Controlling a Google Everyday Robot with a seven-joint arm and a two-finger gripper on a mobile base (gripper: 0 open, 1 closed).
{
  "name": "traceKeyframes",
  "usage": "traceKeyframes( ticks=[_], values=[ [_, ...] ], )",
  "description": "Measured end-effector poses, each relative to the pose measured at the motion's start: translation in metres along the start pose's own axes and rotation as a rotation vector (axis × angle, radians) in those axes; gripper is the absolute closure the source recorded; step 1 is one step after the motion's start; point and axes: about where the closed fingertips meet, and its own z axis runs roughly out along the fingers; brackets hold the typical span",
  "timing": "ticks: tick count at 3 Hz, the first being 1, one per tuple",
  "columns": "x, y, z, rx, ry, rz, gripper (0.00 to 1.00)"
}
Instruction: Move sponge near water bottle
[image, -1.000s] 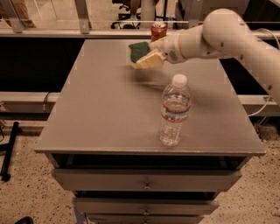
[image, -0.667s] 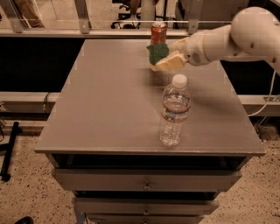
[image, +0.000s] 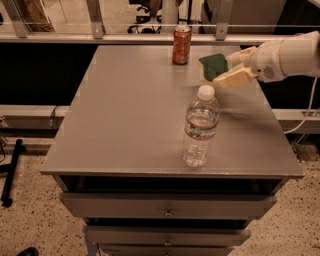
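Note:
The sponge (image: 213, 65), dark green on top, is held above the table's far right part by my gripper (image: 227, 69), which reaches in from the right and is shut on it. The water bottle (image: 200, 127), clear with a white cap and a red-banded label, stands upright near the table's front, right of centre. The sponge hangs behind and slightly right of the bottle's cap, apart from it.
An orange-red soda can (image: 181, 45) stands at the table's far edge, left of the sponge. The grey table (image: 125, 115) has drawers (image: 167, 205) below its front edge. A railing (image: 150, 37) runs behind the table. My white arm (image: 292, 55) spans the right side.
My gripper has carried the sponge to the right, from in front of the can to the table's right side. The bottle and can have not moved.

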Motion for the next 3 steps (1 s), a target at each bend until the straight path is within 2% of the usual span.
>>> traceKeyframes(
  ticks=[1,2,3],
  values=[
    [0.020,-0.003,-0.035,-0.019,0.028,-0.019,1.00],
    [0.035,0.008,-0.069,-0.068,0.050,-0.053,1.00],
    [0.051,0.062,-0.105,-0.227,0.072,-0.118,1.00]
  ],
)
